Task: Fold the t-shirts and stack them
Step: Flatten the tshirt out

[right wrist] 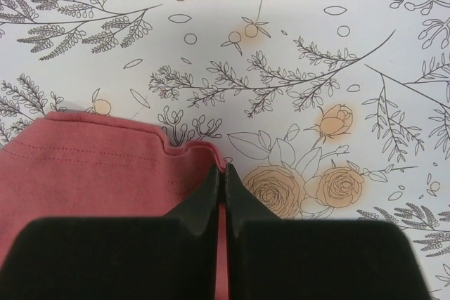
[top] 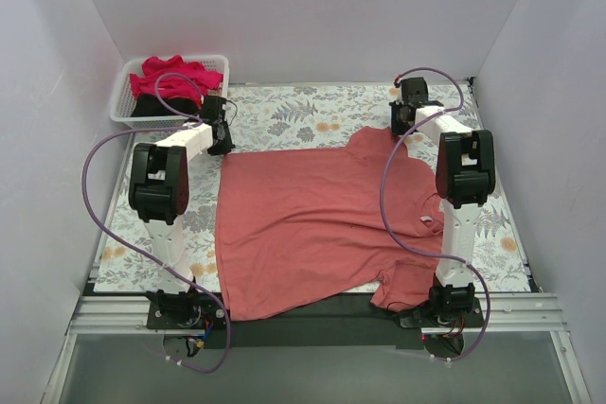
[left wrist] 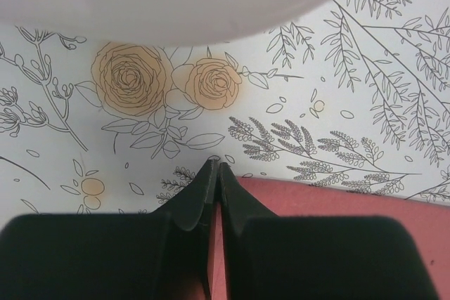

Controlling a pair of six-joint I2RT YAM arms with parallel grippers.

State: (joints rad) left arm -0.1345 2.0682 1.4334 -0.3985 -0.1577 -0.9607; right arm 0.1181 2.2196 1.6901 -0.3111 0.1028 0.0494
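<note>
– On the counter [top: 303,106], where does the coral tee [top: 312,224] lie?
– Spread flat at centre, with its long axis running 9 to 3 o'clock. The hem is at 9, the neck at 3, one sleeve at 1 and the other at 5.
– And the end effectors?
– Both sit on its far edge. The left end effector [left wrist: 216,166] is at 11 o'clock, clenched on the far hem corner, and a red sliver shows between its fingers. The right end effector [right wrist: 224,168] is at 1 o'clock, clenched on the far sleeve's stitched edge.
– Which way is the cloth from them?
– Toward 6 o'clock, all of it. A fold would likely carry the far edge toward 6, across the long axis, with each arm taking its own end.
– Other shirts?
– A pink tee [top: 175,73] and a black tee [top: 150,107] sit in the basket [top: 117,107] at 10 o'clock.
</note>
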